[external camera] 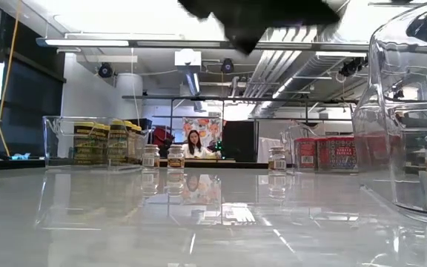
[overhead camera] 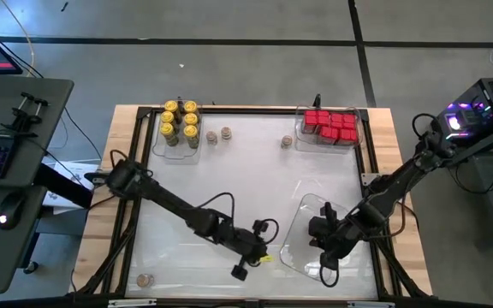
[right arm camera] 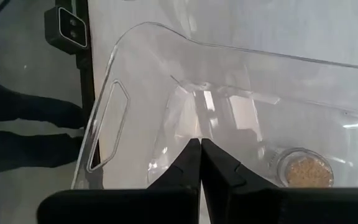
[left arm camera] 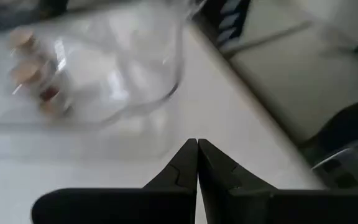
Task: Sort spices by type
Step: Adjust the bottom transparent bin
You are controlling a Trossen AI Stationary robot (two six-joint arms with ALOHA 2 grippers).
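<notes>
A: Are you reading any text anywhere?
B: Nothing is coming through legibly. The red boxes [external camera: 326,153] are showing white print on their fronts, too small to make out.
A: And the yellow-lidded jars [external camera: 108,142]?
B: They are carrying dark labels, equally unreadable.

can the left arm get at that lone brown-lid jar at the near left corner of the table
Probably yes. The jar stands alone on bare tabletop, nothing beside it. The left end effector, shut and empty, sits further right along the same near edge, with open table between them.
</notes>
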